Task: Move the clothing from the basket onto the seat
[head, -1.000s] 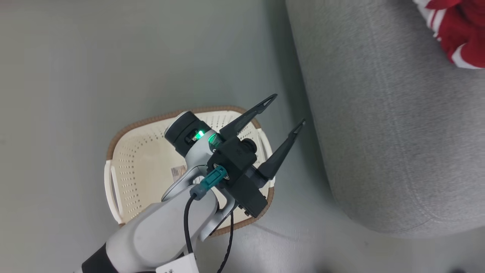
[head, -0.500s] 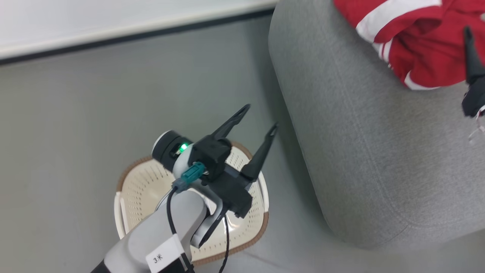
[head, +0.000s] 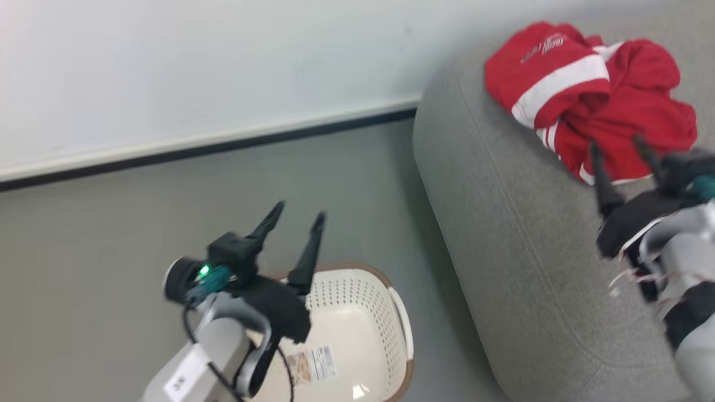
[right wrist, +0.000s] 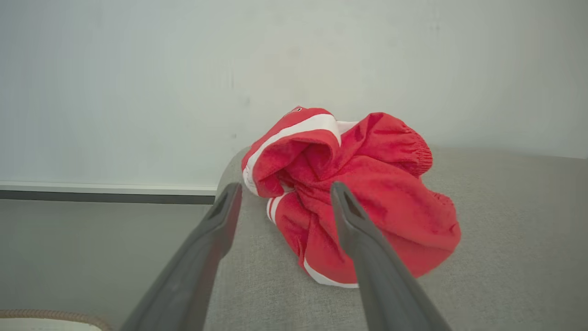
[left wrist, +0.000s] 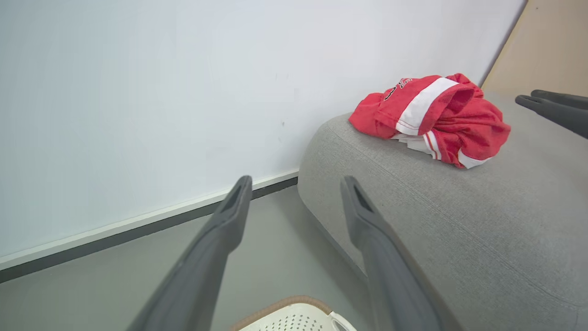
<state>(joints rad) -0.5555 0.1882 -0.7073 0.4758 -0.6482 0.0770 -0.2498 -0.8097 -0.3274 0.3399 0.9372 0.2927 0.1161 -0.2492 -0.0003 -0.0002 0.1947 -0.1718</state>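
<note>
The left gripper [head: 299, 210] is off to the side of the seat [head: 530, 251], its two fingers wide apart and holding nothing. Its pale arm [head: 212, 346] comes up from below. The right gripper [head: 614, 142] is over the seat, fingers spread too, holding nothing.

The left gripper [head: 298, 212] had two long dark fingers [left wrist: 216, 243], tapered and slotted near the tip, on a blocky black body. Behind it were a green light [head: 202, 272], a teal connector [head: 217, 277], a black cable [head: 187, 326] and a pale grey forearm [head: 218, 341] with a white label [head: 181, 379]. The right gripper [head: 614, 143] looked alike but blurred, on a pale right forearm [head: 692, 245].
</note>
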